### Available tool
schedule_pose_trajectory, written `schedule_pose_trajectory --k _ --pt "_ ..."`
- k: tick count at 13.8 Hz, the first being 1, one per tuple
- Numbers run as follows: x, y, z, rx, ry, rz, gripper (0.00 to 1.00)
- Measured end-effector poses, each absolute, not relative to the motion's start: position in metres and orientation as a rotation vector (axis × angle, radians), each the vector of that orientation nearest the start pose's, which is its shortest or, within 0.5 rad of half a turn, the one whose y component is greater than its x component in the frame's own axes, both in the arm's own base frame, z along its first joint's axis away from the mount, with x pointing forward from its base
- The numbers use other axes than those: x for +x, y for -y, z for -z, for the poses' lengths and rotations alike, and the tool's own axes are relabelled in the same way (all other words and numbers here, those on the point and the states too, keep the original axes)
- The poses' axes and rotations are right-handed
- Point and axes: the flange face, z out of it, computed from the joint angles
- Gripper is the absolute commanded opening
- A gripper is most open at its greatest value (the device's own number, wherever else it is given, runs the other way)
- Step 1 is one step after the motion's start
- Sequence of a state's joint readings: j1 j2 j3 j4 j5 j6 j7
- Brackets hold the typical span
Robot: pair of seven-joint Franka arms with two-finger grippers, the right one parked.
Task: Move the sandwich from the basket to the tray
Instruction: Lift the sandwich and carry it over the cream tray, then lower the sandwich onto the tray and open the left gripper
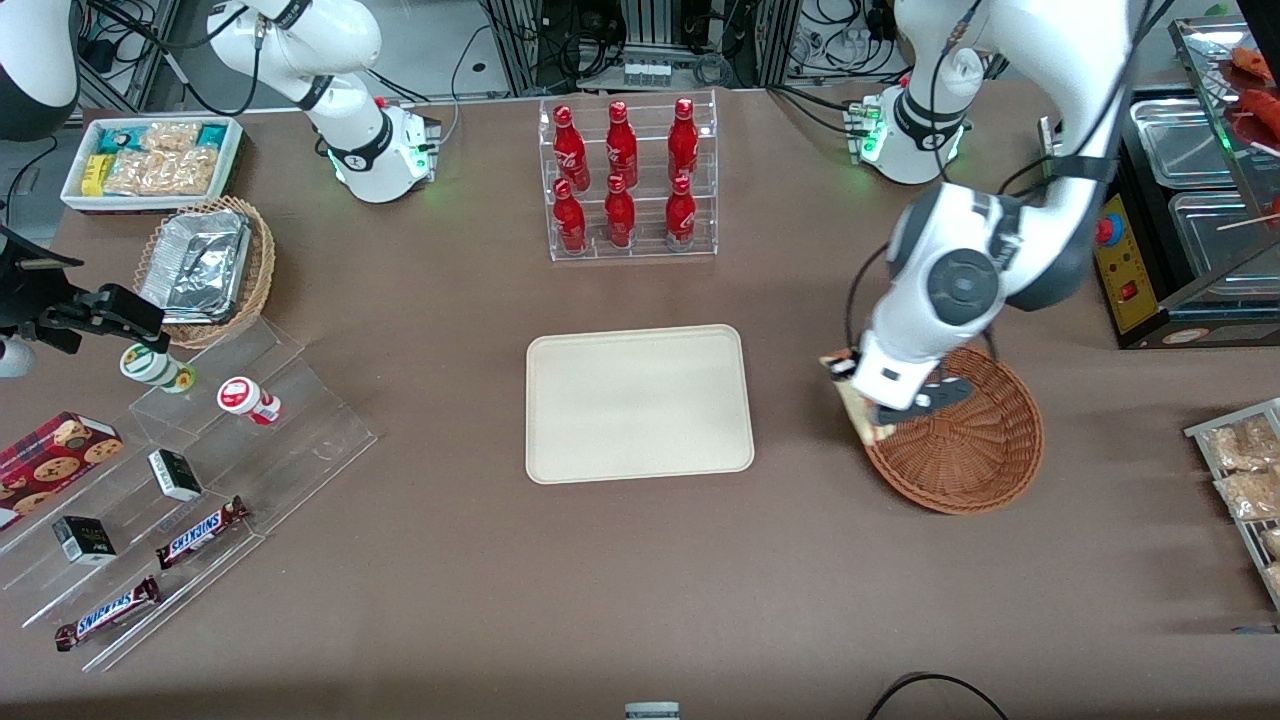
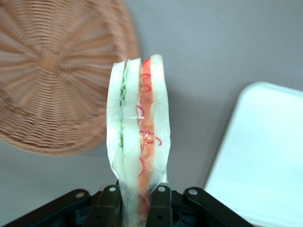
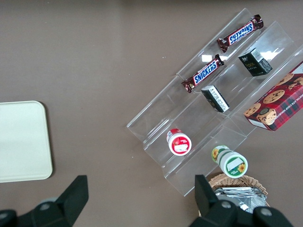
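At the right of the front view, the left arm's pincer (image 1: 878,400) is clamped on the sandwich (image 1: 862,408), holding it above the bench (image 1: 420,600) at the rim of the reddish-brown basket (image 1: 965,455) on the side facing the tray (image 1: 638,402). The wedge stands edge-on between the fingers (image 2: 160,201) (red and green filling showing). The cream tray lies mid-frame, apart from the basket.
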State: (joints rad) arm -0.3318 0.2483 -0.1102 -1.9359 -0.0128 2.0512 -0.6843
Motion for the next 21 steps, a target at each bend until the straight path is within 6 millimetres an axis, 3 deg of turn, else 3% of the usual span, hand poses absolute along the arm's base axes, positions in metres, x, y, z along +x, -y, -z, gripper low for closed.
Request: schedule_pose_trajectory --k 3,6,11,18,21 --pt "0.519 0.317 -0.338 -3.091 0.231 -0.215 0.02" --pt "0.514 0.372 -0.314 -3.096 0.101 -0.235 0.00" --pt "0.512 0.445 -0.296 -3.167 0.024 -0.277 0.00" --pt "0.503 0.502 -0.265 -3.177 -0.047 -0.285 0.00" --pt "0.506 0.507 -0.259 -3.168 -0.045 -0.264 0.00"
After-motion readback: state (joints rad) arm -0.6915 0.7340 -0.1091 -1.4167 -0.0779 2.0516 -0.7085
